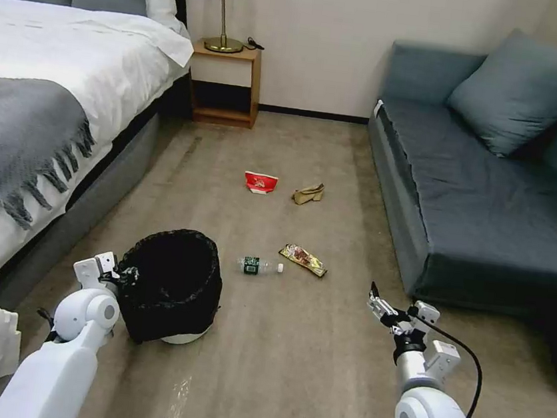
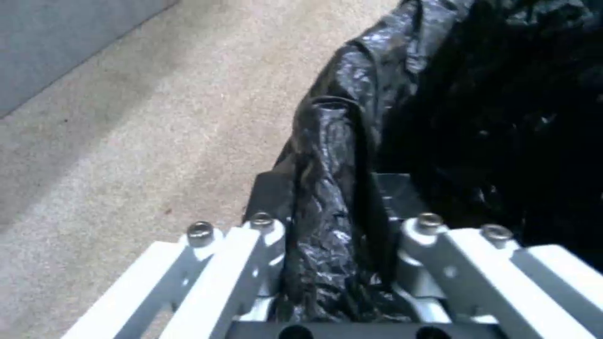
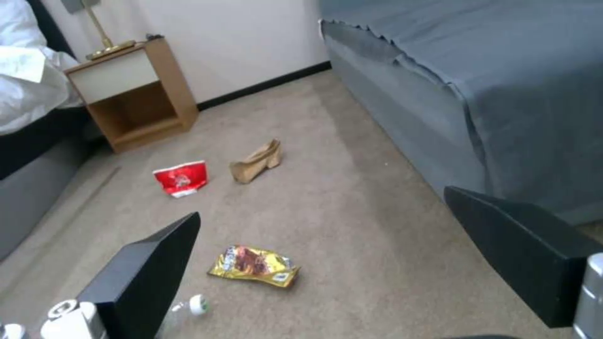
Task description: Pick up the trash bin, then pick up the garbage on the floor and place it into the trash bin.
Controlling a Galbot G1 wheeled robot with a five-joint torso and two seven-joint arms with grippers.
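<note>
- On the carpet: trash bin [image 1: 173, 284], light, slippery bag liner; left pincer [image 2: 339, 263] clamps its rim.
- Right pincer [image 3: 327, 263]: wide, empty, short of snack wrapper [image 3: 254, 266], light and crinkly.

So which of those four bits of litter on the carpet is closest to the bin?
The small clear bottle with the green label. It lies on its side just beside the trash bin; the snack wrapper lies past it, and the red container and tan paper farther away.
</note>
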